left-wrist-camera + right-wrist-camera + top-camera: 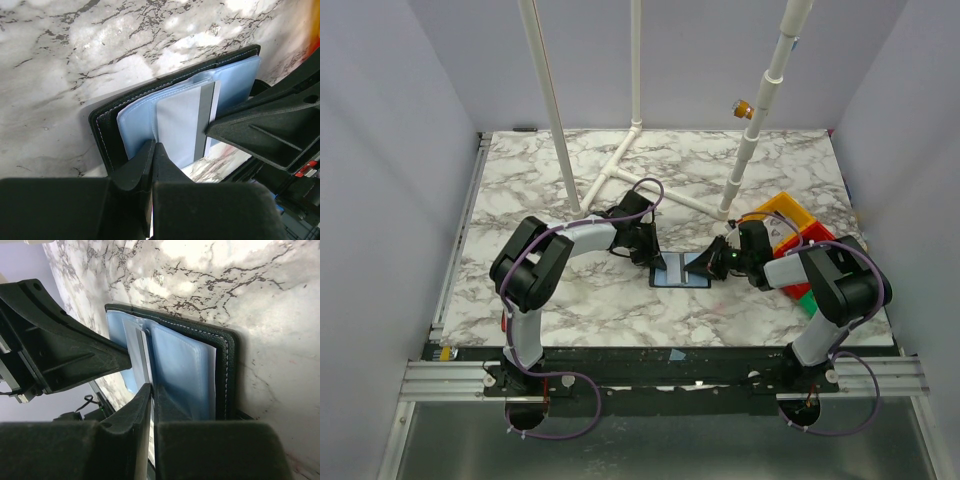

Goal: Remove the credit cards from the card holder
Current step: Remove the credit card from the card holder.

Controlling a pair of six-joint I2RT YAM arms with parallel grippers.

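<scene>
The black card holder (672, 276) lies open on the marble table between both grippers, its bluish sleeves up (102, 135) (230, 365). A pale blue-grey credit card (180, 125) with a grey stripe stands partly out of the middle sleeves; it also shows in the right wrist view (136, 347). My left gripper (653, 255) (153, 146) is shut on the near edge of a blue sleeve of the holder. My right gripper (716, 263) (152, 389) is shut on the thin edge of the card from the opposite side. No tan card shows.
Yellow (785, 212), red (812, 238) and green (804, 294) bins stand just behind the right arm. A white pipe frame (620, 170) with slanted poles (752, 150) rises from the back of the table. The table's right edge is near the bins.
</scene>
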